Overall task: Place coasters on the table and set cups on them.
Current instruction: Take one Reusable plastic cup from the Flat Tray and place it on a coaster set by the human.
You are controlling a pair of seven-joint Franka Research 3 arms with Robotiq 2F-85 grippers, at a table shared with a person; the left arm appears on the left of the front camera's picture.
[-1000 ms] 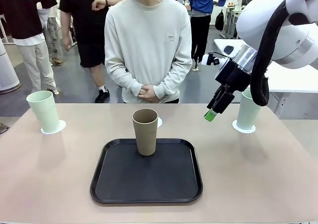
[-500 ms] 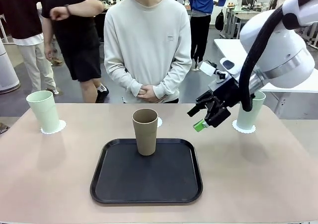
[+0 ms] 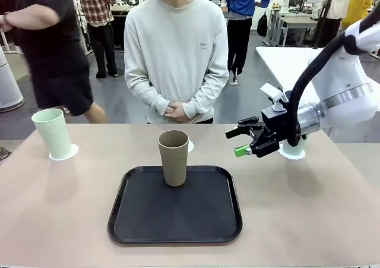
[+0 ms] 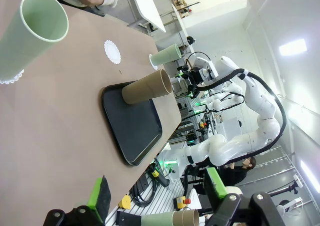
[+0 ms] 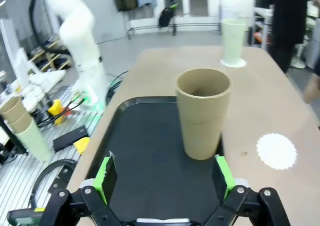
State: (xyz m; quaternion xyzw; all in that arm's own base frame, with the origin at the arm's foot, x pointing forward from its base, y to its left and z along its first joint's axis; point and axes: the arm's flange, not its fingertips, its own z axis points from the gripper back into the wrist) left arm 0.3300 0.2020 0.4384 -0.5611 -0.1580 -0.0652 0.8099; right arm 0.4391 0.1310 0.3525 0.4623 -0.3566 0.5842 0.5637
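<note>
Lowered and turned level, right pincer [image 3: 238, 142] now points, fingers apart, at the brown cup [image 3: 173, 157] on the tray [image 3: 175, 205].

Beyond the far edge of our worktop we see a grey floor [image 3: 113, 101] running back through an open hall. A white rectangular table [image 3: 285, 60] stands off the worktop's right corner, with more desks [image 3: 297, 19] behind it. People stand and walk in the aisles. In our left wrist view, pale walls [image 4: 280, 15] rise to a ceiling with a bright strip light [image 4: 292, 47]
</note>
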